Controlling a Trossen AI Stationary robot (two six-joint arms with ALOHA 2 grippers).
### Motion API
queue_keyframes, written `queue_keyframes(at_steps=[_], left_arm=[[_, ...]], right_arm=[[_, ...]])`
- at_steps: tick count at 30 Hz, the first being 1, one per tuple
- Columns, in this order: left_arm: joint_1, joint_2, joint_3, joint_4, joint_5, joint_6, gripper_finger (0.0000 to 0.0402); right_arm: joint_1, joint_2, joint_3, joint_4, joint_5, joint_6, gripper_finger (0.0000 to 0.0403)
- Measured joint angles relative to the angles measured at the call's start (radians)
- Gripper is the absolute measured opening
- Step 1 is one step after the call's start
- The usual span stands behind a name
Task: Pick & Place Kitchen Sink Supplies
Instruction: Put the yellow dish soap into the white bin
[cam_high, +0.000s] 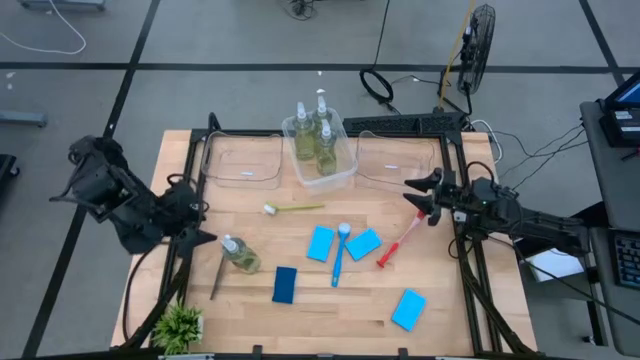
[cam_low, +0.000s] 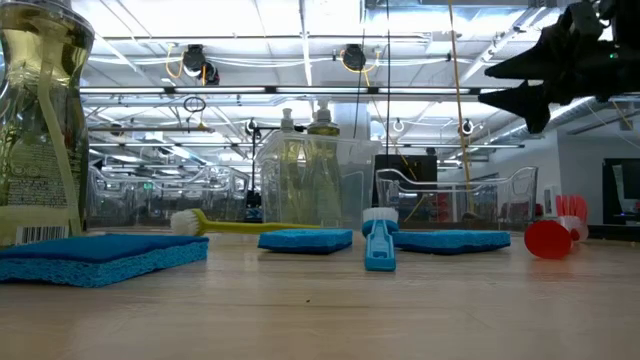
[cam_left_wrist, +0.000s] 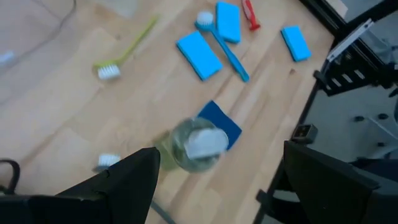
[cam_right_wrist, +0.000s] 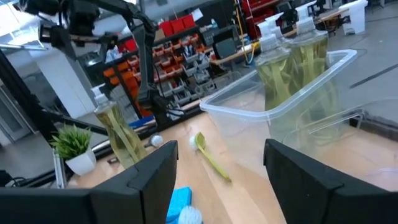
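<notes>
**Sink supplies: three bottles binned, the rest still out**

We count three bottles standing in the middle clear bin at the far side of the surface. We judge this the only sorted portion so far. The bins to either side of it look empty from above, though their clear walls make that hard to confirm.

Still loose on the surface:
- the fourth bottle, standing near the left edge, with a dark brush just beside it
- a green brush lying in front of the filled bin
- a blue brush between two light-blue sponges, with a red brush to their right
- a darker blue sponge nearer the front, and another light-blue one toward the front right

The left claw hovers just beside and above the loose bottle, fingers spread wide, holding nothing; its wrist view looks straight down on the pump top between the fingers. We judge that bottle to be the next pick.

The right claw hangs above the surface near the right bin, fingers parted and empty.

The potted plant sits at the front left corner.

We estimate well under half done: one bottle, four sponges and four brushes remain.
</notes>
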Motion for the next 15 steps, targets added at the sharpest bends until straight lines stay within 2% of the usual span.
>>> queue_keyframes(at_steps=[8, 15], left_arm=[[-0.108, 0.091, 0.0, -0.044, 0.004, -0.192, 0.034], [-0.149, 0.205, 0.0, -0.043, 0.014, -0.256, 0.034]], right_arm=[[0.0, 0.0, -0.023, 0.029, 0.0, 0.01, 0.0226], [0.0, 0.0, -0.023, 0.031, 0.0, 0.02, 0.0226]])
